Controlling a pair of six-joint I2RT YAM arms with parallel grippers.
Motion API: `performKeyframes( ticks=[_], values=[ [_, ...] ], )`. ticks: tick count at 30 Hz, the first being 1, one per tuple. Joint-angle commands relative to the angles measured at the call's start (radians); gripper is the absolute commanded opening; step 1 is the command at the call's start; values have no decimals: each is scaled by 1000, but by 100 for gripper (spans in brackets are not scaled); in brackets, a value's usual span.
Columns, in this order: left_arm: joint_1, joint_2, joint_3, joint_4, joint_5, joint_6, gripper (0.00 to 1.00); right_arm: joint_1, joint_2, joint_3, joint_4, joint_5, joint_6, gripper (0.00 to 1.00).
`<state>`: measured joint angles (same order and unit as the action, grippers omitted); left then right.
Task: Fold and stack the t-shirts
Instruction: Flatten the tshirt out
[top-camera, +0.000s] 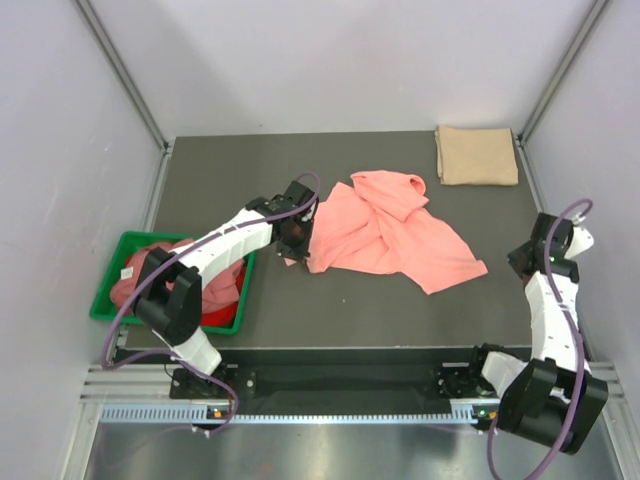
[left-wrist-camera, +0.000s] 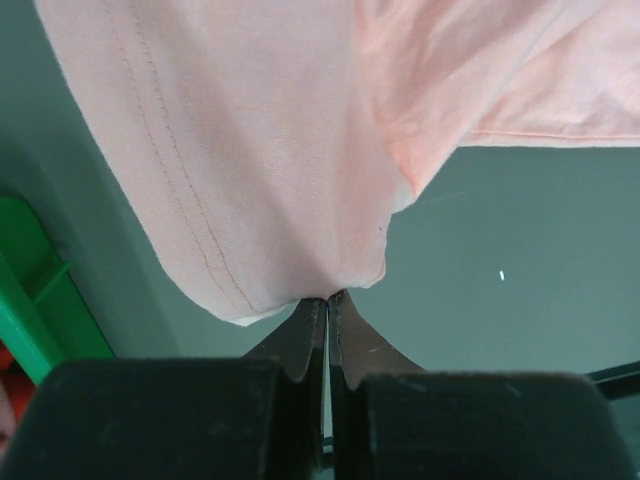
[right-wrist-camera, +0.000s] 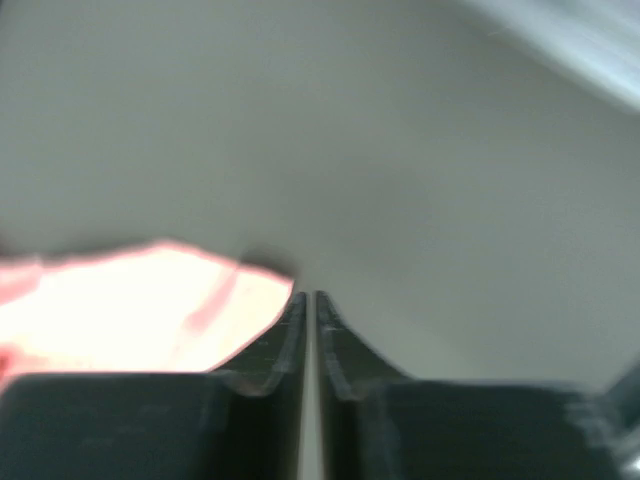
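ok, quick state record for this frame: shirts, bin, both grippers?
salmon-pink shirt: crumpled, unfolded, centre
tan shirt: folded, far right corner
green bin: near left, holds pink and red cloth
left gripper: fingers shut on the salmon-pink shirt's left edge
right gripper: fingers shut, nothing between them, off to the right of the shirt

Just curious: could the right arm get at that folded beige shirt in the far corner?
Probably yes: only bare table lies between the right gripper, shut and empty, and the beige shirt.
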<state>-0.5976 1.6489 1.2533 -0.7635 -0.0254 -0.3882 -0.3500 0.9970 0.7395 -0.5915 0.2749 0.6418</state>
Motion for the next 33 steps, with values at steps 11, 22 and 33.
performKeyframes(
  ticks=[11,22,33],
  values=[
    [1,-34,3,13,-57,8,0,8,123,-129,96,-253,-73,41],
    [1,-61,23,21,-39,23,0,8,245,-146,214,-249,-33,41],
    [-1,-54,6,32,-33,23,0,11,313,-104,256,-316,-4,41]
  ],
)
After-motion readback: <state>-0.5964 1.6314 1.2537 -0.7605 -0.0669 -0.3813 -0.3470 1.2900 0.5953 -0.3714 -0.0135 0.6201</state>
